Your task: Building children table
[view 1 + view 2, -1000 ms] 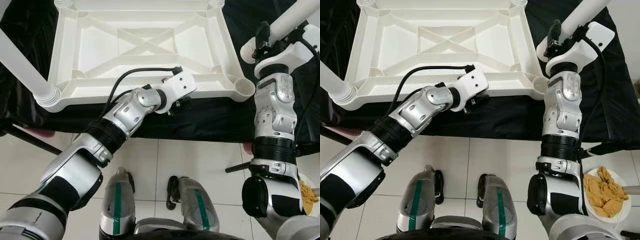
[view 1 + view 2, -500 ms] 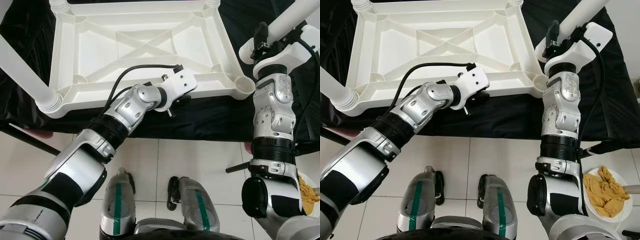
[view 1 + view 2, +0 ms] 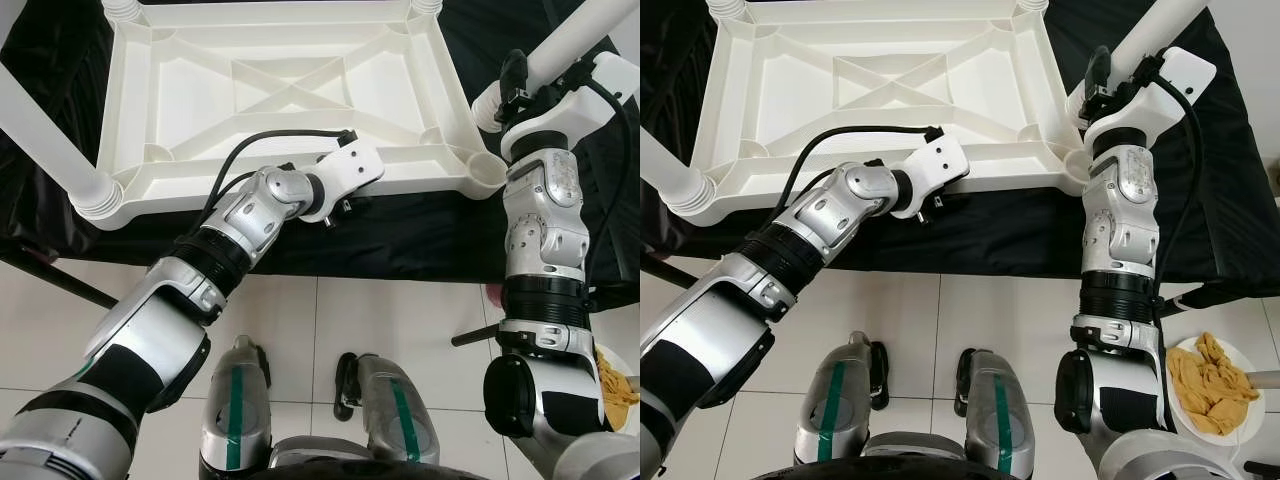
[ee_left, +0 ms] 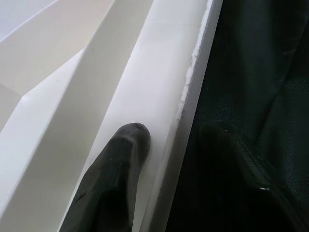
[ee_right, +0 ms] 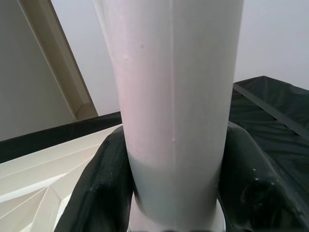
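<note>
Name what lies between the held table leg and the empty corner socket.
Nothing: in the left eye view, the leg in the right gripper hangs just beyond the open socket.

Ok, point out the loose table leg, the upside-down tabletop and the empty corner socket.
table leg (image 3: 1160, 28), right eye view, on its white shaft above the right claw.
tabletop (image 3: 275, 190), left eye view, on the near rim.
corner socket (image 3: 489, 170), left eye view, on the ring at the near right corner.
</note>
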Controlling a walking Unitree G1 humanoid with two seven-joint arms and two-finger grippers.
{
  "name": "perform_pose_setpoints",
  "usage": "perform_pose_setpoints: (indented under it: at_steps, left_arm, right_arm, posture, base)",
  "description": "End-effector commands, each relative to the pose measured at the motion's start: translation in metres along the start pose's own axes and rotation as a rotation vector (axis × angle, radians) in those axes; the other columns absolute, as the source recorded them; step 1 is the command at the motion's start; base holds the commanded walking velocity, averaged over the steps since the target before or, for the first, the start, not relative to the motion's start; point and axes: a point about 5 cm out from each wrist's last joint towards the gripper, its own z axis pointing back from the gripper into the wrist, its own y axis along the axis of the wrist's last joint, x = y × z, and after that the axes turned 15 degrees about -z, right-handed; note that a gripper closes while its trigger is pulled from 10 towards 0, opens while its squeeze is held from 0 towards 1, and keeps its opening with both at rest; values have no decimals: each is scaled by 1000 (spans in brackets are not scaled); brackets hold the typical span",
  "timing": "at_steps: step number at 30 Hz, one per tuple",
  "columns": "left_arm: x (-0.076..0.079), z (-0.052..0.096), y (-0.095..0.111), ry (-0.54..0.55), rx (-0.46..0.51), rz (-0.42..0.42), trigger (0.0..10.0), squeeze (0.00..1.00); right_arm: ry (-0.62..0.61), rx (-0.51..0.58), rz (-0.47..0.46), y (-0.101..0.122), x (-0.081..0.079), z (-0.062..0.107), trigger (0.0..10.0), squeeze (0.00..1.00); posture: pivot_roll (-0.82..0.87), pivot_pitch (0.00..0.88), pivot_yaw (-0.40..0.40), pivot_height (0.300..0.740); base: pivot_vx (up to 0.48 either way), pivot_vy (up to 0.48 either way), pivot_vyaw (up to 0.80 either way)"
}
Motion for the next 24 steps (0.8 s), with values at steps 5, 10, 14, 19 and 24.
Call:
perform_pose_setpoints:
  at_steps: [5,10,14,19,24]
  left_arm:
    - [-11,4,5,30,0,-29,10000,0]
    - [-11,4,6,19,7,-41,10000,0]
    - [-12,6,6,13,7,-49,10000,0]
    - [-13,8,5,12,5,-50,10000,0]
    - [-15,9,5,16,3,-51,10000,0]
  right_arm:
    - [8,10,13,5,1,1,10000,0]
    - [7,17,22,8,2,2,10000,0]
    - [5,25,26,9,2,3,10000,0]
    - [-3,31,27,10,3,5,10000,0]
    - [-10,30,26,10,4,6,10000,0]
  posture:
    - [-93,61,1,740]
    - [-114,62,27,740]
    - [-126,72,39,740]
    - [-127,72,49,740]
    - [-120,79,42,740]
  base:
    - [0,0,0]
    - [0,0,0]
    - [0,0,0]
    - [0,0,0]
    - [0,0,0]
